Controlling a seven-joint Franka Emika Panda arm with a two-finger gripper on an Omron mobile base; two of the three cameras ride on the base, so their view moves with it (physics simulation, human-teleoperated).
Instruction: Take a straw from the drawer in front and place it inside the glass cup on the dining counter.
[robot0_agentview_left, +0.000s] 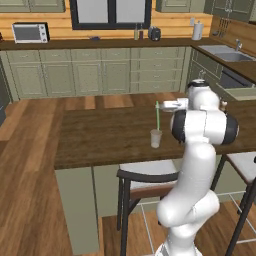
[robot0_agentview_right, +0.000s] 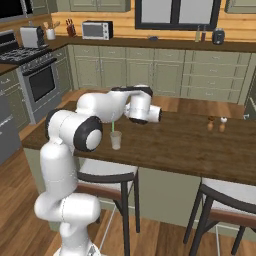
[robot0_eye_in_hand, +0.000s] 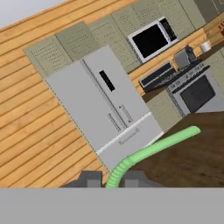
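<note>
The bright green straw hangs upright over the small clear glass cup, which stands on the dark brown dining counter. The straw's lower end reaches about the cup's rim; whether it is inside I cannot tell. My gripper is shut on the straw's top end. From the right, the straw shows just above the cup. In the hand view the straw runs out from between my gripper's fingertips. I cannot pick out the drawer among the shut cabinet fronts.
Two stools stand at the counter's near side. A pair of small shakers sits on the counter to the right. A stove, a sink and a fridge line the far walls.
</note>
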